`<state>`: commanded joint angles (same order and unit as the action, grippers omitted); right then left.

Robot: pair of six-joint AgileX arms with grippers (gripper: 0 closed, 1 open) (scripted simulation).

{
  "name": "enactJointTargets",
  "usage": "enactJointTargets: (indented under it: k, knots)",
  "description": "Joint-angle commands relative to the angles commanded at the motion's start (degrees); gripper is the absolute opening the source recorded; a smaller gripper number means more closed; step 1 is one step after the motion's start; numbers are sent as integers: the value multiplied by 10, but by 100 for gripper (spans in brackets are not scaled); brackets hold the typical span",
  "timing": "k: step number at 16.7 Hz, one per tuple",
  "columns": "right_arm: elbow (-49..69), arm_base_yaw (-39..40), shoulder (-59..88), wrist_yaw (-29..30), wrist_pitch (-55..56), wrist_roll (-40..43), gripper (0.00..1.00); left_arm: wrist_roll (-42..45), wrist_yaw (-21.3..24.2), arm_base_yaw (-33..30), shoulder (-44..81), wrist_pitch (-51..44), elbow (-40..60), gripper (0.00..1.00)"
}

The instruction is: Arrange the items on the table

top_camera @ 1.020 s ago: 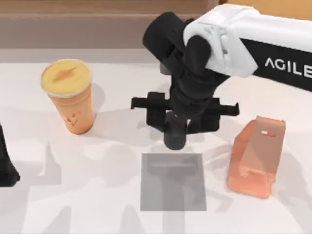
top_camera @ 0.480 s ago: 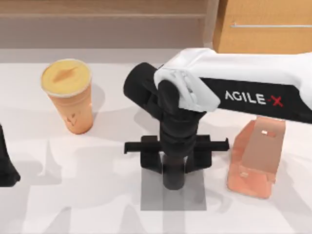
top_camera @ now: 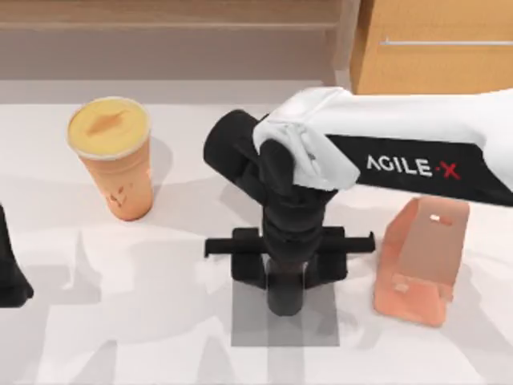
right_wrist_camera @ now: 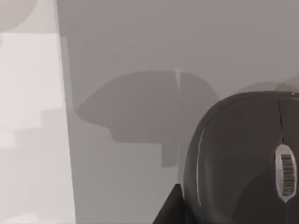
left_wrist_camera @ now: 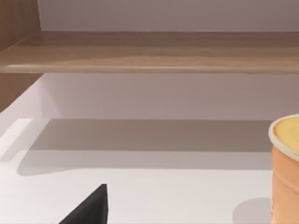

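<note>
Right gripper (top_camera: pixel 285 298): moved from mid-tabletop down over grey mat (top_camera: pixel 321 321); mouse (right_wrist_camera: pixel 247 158) beneath it, jaw state unclear. Cup (top_camera: pixel 112 156) at left. Judged: mouse nearly placed.

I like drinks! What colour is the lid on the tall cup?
Yellow, on an orange cup. The lid shows best in the top view.

Blk mouse (right_wrist_camera: pixel 243 158) on grey mat (right_wrist_camera: pixel 140 93)
</note>
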<state>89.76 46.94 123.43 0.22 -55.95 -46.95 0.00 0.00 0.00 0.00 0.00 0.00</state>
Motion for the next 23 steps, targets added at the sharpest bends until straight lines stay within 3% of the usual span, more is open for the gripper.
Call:
enactJointTargets:
  k: [2, 15, 23]
  knots:
    - [0, 0, 0, 0, 0, 0, 0, 0, 0, 0, 0, 0, 0, 100]
    - [0, 0, 0, 0, 0, 0, 98, 0, 0, 0, 0, 0, 0, 100]
    - [0, 0, 0, 0, 0, 0, 100, 0, 0, 0, 0, 0, 0, 100]
